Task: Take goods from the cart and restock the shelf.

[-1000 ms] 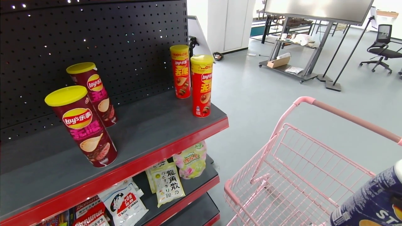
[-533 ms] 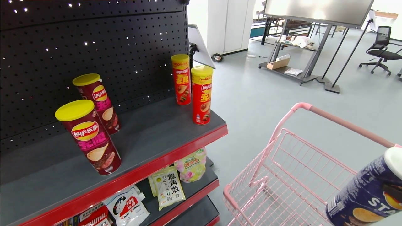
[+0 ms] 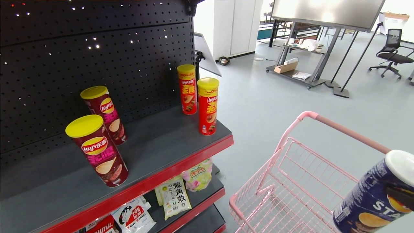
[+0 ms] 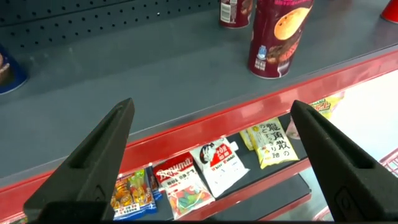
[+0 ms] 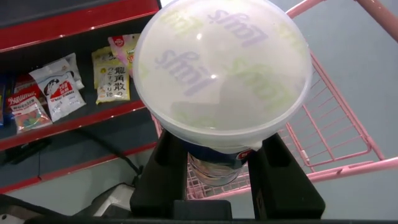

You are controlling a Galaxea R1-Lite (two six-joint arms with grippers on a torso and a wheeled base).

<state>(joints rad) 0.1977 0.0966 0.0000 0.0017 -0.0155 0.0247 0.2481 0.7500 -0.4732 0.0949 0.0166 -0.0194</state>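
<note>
My right gripper (image 5: 224, 165) is shut on a dark blue chip can (image 3: 368, 194) with a white lid (image 5: 224, 74). It holds the can tilted above the pink wire cart (image 3: 291, 181), right of the shelf. The grey shelf board with a red edge (image 3: 168, 145) carries two maroon cans with yellow lids (image 3: 97, 150) (image 3: 104, 115) and two red cans (image 3: 208, 105) (image 3: 187, 89). My left gripper (image 4: 212, 109) is open with nothing in it. It hangs in front of the shelf board (image 4: 155, 68), near a maroon can (image 4: 277, 37).
Black pegboard (image 3: 97, 48) backs the shelf. Snack bags (image 3: 171, 194) (image 4: 217, 168) lie on the lower shelf. A blue object (image 4: 6, 68) sits at the shelf's far end. Open grey floor (image 3: 275, 97) stretches beyond the cart, with a display stand (image 3: 310, 64) and an office chair (image 3: 393, 53) behind.
The head camera has shifted, so the shelf goods sit lower in the picture. The blue can in my right gripper has come further into view above the cart, and more of its white lid now shows.
</note>
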